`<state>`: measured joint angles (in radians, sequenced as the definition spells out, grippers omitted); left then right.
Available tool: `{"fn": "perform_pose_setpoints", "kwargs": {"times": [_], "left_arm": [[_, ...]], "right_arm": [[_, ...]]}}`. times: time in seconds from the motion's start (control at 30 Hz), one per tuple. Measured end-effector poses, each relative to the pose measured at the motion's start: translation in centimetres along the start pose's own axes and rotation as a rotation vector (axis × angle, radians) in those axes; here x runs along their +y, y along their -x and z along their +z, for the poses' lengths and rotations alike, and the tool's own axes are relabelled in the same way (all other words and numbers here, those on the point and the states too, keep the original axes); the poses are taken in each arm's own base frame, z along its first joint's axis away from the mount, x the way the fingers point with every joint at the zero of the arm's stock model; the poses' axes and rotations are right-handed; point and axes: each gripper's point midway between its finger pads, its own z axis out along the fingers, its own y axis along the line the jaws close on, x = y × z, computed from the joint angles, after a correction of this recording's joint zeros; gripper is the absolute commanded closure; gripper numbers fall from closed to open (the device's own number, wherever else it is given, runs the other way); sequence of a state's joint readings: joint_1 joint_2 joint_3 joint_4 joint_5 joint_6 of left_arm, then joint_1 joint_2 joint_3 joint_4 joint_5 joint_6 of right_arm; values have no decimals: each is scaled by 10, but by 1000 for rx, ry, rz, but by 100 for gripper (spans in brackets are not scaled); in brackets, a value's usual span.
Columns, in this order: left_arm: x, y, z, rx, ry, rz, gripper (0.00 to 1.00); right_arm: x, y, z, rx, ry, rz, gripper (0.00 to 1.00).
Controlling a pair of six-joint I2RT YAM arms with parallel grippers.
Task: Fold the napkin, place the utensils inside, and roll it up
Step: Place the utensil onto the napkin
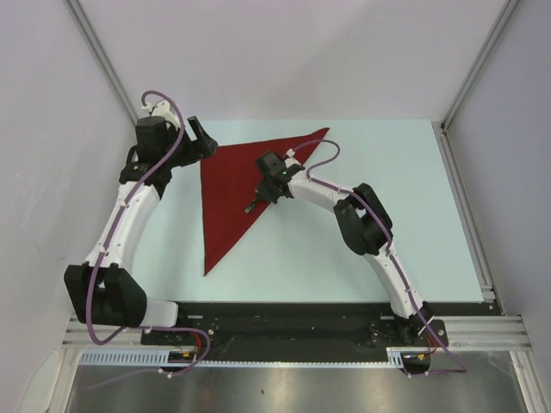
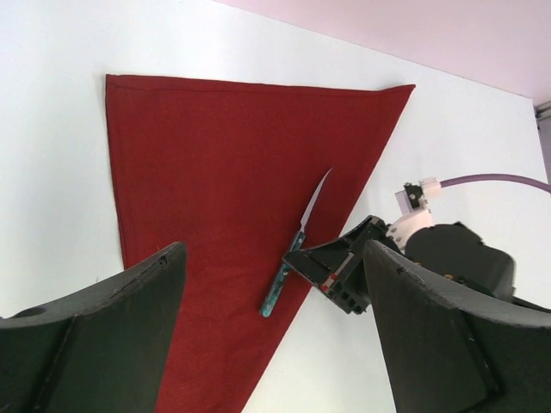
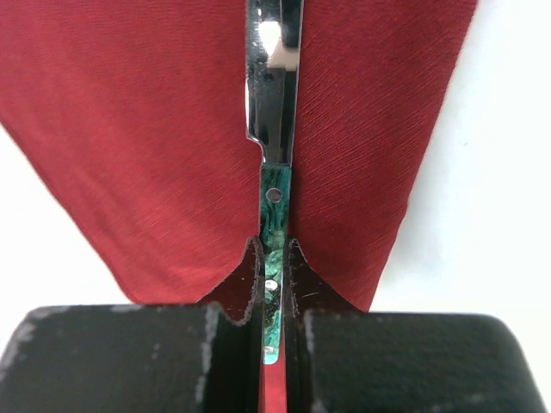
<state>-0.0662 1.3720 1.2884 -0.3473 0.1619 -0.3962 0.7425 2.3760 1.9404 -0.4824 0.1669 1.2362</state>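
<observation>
The knife [image 3: 274, 129] blade runs off the top edge in the right wrist view, tip unseen. Its handle butt pokes out in sight over the right gripper's [image 3: 274, 288] pinched jaws. The napkin [image 2: 215, 172] has its near corner hidden behind the left fingers [image 2: 103, 335] and cut by the bottom edge. From above, the knife's a sliver, too small to read.

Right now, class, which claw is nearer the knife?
Right. The right claw is shut on the handle of the knife, over the napkin. The left claw is open at the napkin's far left corner, apart from the knife.
</observation>
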Motion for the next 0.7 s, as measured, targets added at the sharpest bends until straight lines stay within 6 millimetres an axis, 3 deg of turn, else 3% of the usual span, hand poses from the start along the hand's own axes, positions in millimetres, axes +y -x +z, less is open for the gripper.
{"fn": "perform_pose_setpoints", "kwargs": {"times": [0.23, 0.5, 0.57, 0.7], "left_arm": [[2, 0, 1, 3, -2, -19, 12], [6, 1, 4, 7, -5, -34, 12], [8, 0, 5, 11, -1, -38, 12], [14, 1, 7, 10, 11, -44, 12]], "right_arm": [[-4, 1, 8, -3, -8, 25, 98], [7, 2, 9, 3, 39, 38, 52], [11, 3, 9, 0, 56, 34, 44], [18, 6, 5, -13, 83, -21, 37]]}}
